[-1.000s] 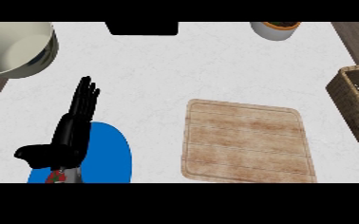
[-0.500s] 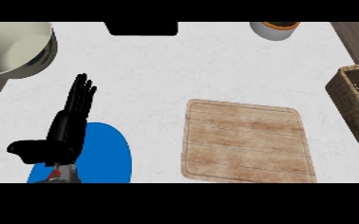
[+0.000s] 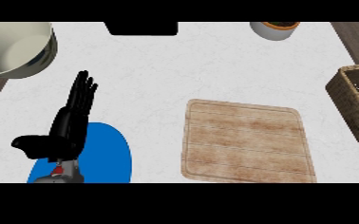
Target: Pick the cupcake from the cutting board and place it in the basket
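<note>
The wooden cutting board [image 3: 245, 141] lies at the lower right of the white counter, and I see no cupcake on it. A woven basket [image 3: 348, 97] shows at the right edge, cut off by the frame; its inside is hidden. My left hand [image 3: 67, 126] stands at the lower left with fingers straight and pointing up, thumb out to the left, holding nothing. It rests over a blue plate [image 3: 108, 154]. My right hand shows nowhere in the head view.
A large pale bowl [image 3: 21, 47] sits at the upper left edge. A dark rectangular object [image 3: 142, 28] lies at the top centre. A small pot with a brown rim [image 3: 275, 29] stands at the top right.
My left hand has drifted slightly up while staying open. Nothing else has moved.
</note>
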Tool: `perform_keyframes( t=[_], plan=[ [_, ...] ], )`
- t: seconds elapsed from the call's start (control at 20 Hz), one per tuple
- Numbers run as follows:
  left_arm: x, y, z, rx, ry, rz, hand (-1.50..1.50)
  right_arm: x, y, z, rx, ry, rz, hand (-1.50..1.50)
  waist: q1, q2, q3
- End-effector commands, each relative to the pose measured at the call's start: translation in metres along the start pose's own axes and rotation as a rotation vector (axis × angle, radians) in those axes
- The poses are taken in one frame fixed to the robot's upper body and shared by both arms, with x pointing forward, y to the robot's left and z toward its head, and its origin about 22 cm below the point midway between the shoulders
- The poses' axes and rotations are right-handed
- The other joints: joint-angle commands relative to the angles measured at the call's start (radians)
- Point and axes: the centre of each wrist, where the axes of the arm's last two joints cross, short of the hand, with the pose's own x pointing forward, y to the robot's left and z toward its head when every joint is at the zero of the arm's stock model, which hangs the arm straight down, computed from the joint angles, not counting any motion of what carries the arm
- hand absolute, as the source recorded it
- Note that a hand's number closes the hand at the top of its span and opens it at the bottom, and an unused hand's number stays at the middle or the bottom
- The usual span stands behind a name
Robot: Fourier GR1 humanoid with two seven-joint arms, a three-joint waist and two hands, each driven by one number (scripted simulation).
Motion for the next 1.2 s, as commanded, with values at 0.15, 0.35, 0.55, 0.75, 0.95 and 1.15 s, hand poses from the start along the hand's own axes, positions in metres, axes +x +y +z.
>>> perform_keyframes(
  t=[0.15,0.35,0.55,0.75,0.95,1.15],
  plan=[
    [-0.007,0.013,0.010,-0.005,0.001,0.014,0.00,-0.022,-0.012,-0.014,0.036,0.003,0.014,-1.50,0.008,0.001,0.000],
    [0.020,0.005,-0.011,-0.007,0.004,0.018,0.00,-0.023,0.021,-0.018,0.024,-0.027,-0.070,-1.50,-0.001,-0.001,0.000],
    [0.011,0.003,0.002,-0.002,0.009,-0.007,0.00,-0.021,-0.007,-0.032,-0.070,-0.093,-0.151,-1.50,0.009,0.001,0.001],
    [-0.003,0.011,-0.001,-0.006,0.002,0.013,0.00,-0.022,-0.012,-0.020,-0.186,-0.118,-0.161,-1.50,-0.003,-0.001,0.000],
    [0.007,-0.003,0.003,0.004,0.003,0.009,0.00,-0.017,-0.047,-0.015,-0.304,-0.104,-0.192,-1.50,0.001,-0.001,0.000],
    [0.004,-0.001,0.010,0.006,-0.001,0.016,0.00,-0.035,-0.059,0.012,-0.322,-0.043,-0.175,-1.50,-0.004,-0.002,0.000]
  ],
)
